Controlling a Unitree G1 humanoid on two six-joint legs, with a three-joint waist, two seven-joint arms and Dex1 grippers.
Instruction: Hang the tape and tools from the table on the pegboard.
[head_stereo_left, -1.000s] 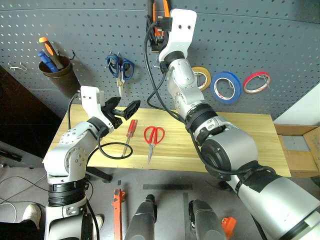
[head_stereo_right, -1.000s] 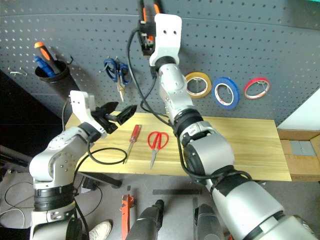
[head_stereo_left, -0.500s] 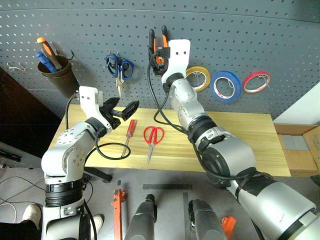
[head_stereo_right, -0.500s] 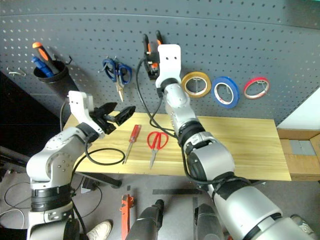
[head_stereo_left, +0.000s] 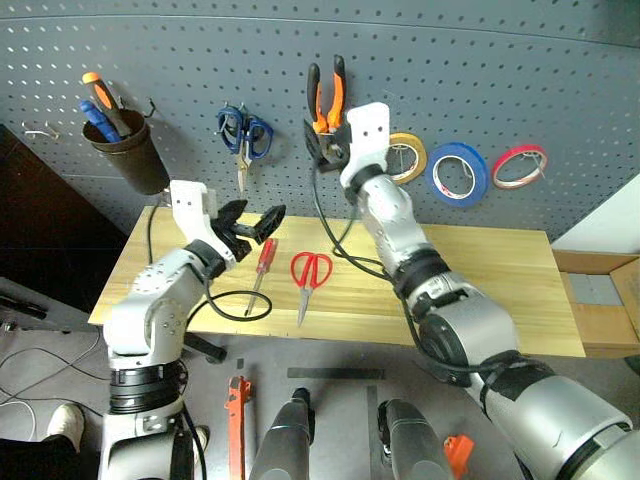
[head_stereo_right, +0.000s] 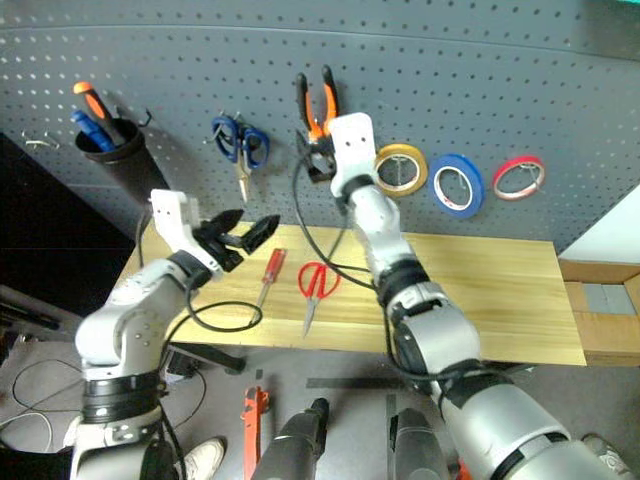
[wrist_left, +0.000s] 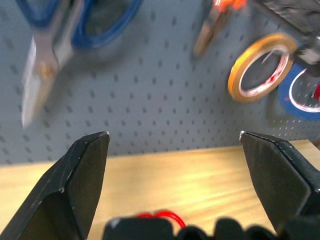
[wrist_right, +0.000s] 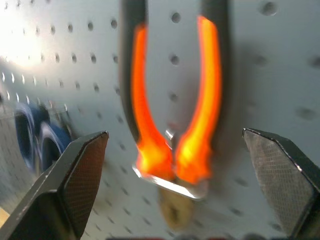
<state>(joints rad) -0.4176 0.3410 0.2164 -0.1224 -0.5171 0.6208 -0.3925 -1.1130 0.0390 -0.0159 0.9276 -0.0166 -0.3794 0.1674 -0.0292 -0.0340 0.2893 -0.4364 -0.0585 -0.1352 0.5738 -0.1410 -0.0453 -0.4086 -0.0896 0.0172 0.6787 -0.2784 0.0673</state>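
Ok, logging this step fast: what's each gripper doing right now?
Left gripper: open, holding nothing, above the table.
Right gripper: open, empty, at the pliers hanging on the pegboard.

We see bare light wooden tabletop (head_stereo_left: 500, 290) on the right half, open for a hand. On the left, a slim red-handled screwdriver (head_stereo_left: 261, 263) and red-handled scissors (head_stereo_left: 308, 274) lie side by side, a black cable loop (head_stereo_left: 235, 305) beside them. The dark grey pegboard (head_stereo_left: 560, 90) stays unoccupied along its upper right, above three tape rings.
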